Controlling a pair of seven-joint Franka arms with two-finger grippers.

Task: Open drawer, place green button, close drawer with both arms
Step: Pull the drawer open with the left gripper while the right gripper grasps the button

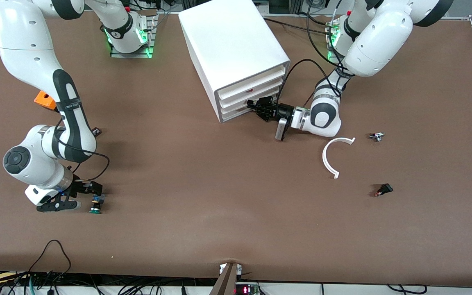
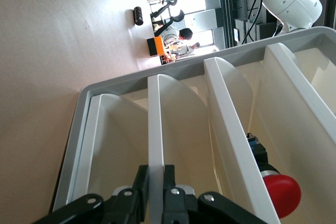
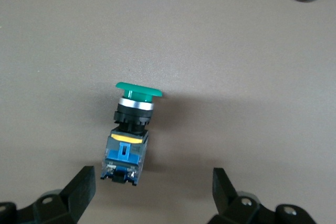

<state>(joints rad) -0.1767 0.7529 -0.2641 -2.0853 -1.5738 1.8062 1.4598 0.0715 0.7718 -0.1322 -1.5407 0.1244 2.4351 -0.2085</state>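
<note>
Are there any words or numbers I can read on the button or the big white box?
Button: no writing shows on it.
White cabinet: no words or labels show.
Small display at the table's edge: red digits glow, too small to read.

Bright even overhead light, soft shadows under both arms on the brown table (image 1: pixel 203 192), glare on cabinet (image 1: pixel 228 37) top, bright window glow in left wrist view, sharp focus on button (image 3: pixel 130 129)
</note>
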